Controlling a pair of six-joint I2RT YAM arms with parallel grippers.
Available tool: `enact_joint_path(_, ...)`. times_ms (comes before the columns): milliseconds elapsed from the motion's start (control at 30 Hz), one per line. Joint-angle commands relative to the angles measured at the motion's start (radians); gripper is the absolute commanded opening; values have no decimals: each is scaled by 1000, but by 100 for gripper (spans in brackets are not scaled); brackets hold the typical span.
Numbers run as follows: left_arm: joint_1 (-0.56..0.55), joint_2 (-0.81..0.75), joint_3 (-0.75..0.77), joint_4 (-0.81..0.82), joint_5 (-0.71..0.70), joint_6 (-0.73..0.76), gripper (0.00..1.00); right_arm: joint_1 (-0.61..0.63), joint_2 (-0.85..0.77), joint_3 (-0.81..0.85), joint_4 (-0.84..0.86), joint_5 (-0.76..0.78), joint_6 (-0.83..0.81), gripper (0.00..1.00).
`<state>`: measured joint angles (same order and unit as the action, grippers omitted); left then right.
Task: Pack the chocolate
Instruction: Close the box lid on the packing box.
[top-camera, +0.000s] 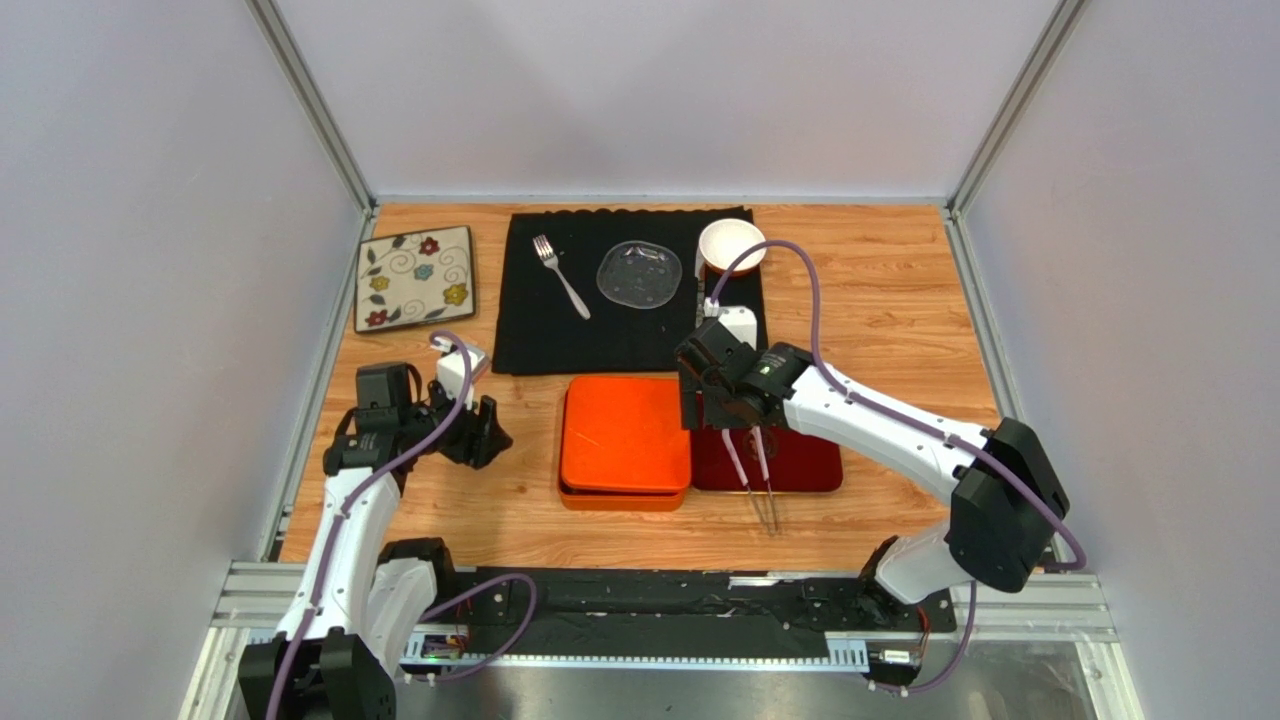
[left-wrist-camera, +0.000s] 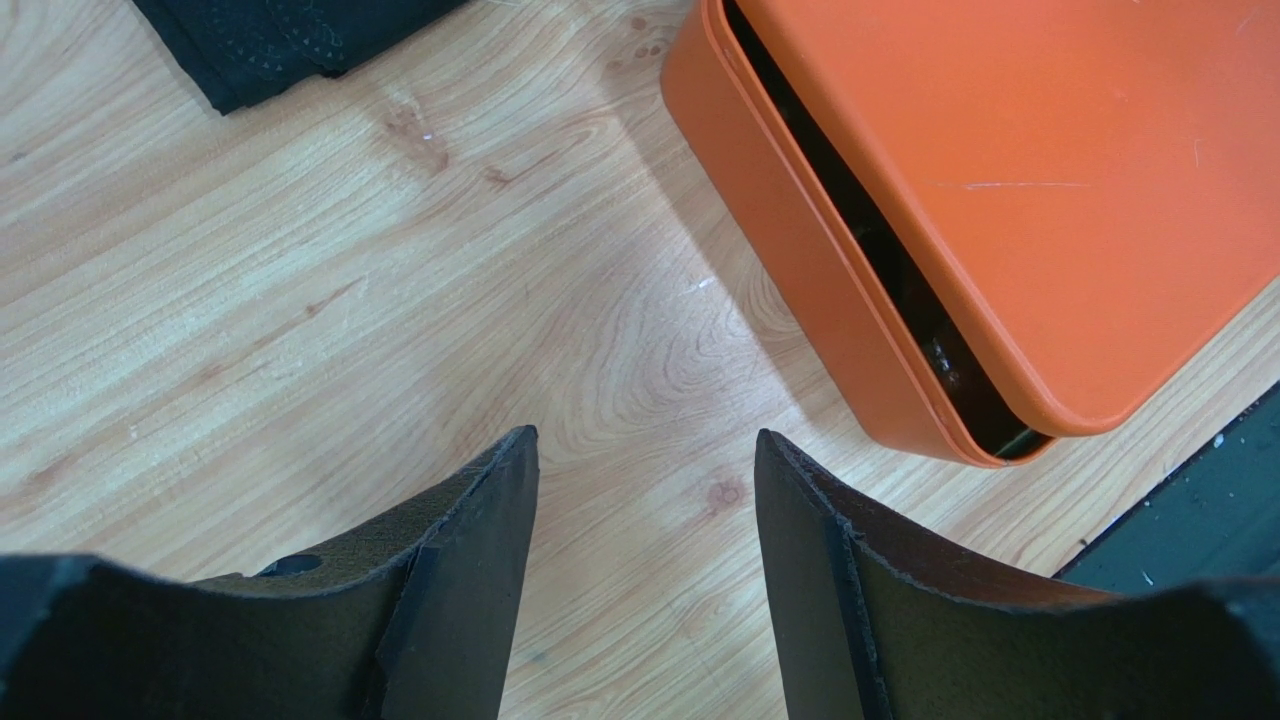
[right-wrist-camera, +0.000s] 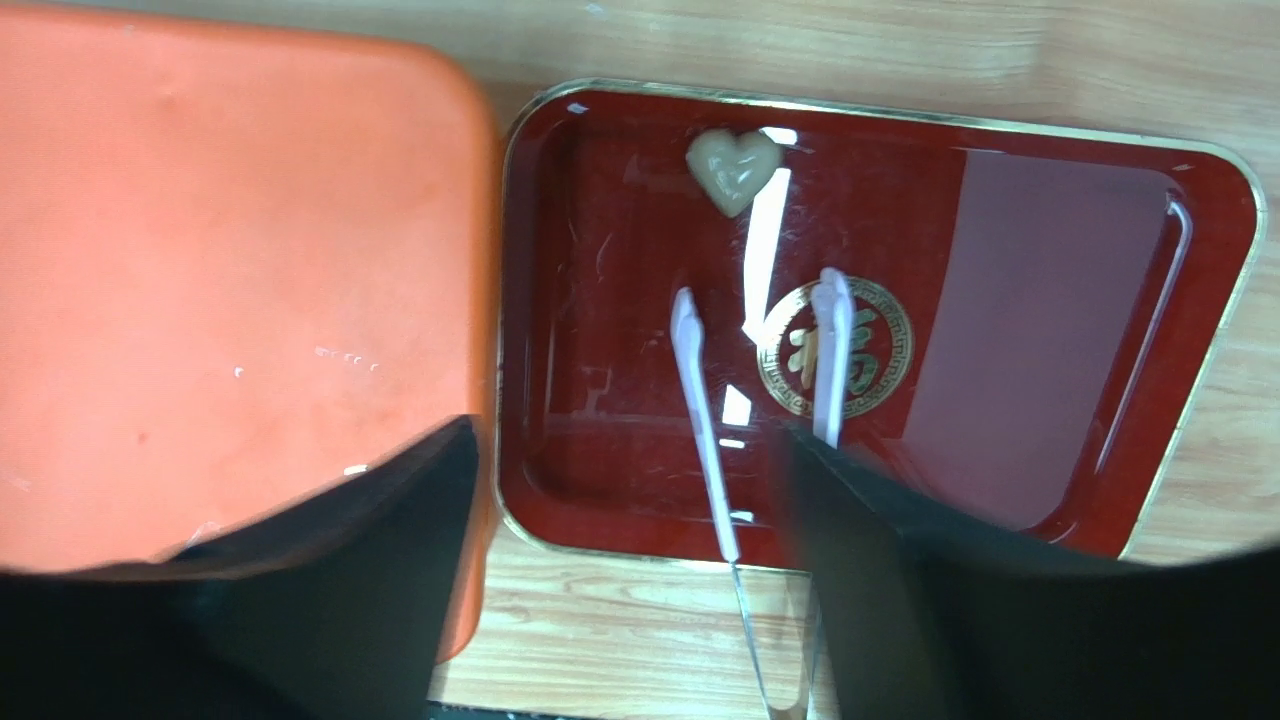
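Both grippers apart: left gripper (left-wrist-camera: 643, 450) over table (left-wrist-camera: 301, 300) beside orange box (left-wrist-camera: 1052, 180), right gripper (right-wrist-camera: 628, 443) over tongs (right-wrist-camera: 699, 405) on red tray (right-wrist-camera: 1052, 270).

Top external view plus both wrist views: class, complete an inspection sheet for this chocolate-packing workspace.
Surface: light wooden table; black cloth mat at the far side.
Job's things: orange box, lid on with a gap along one side; one pale heart-shaped chocolate on the dark red tray; metal tongs with pale tips lying across the tray's near edge.
Clutter: metal fork and clear glass plate on the mat; white bowl; floral square plate.
Grippers: left gripper open, empty, over wood; right gripper open over the tongs.
Cables: purple cables along both arms.
Surroundings: plain grey walls.
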<state>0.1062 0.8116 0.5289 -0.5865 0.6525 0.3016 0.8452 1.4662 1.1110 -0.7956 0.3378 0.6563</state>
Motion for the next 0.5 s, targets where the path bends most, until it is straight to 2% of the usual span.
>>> enact_joint_path(0,4,-14,-4,28,-4,22,64,-29,-3,9,4,69,-50,65)
enact_joint_path(133,4,-5,-12,50,-1,-5,63,-34,23,7,36,56,-58,46)
enact_joint_path(233,4,29,-30,102,16,-38,59,-37,62,-7,91,33,-52,32)
enact_joint_path(333,4,49,-30,111,18,-41,58,-37,95,-8,128,9,-44,28)
enact_joint_path(467,4,55,-43,128,16,-41,58,-37,140,-4,163,-11,-41,27)
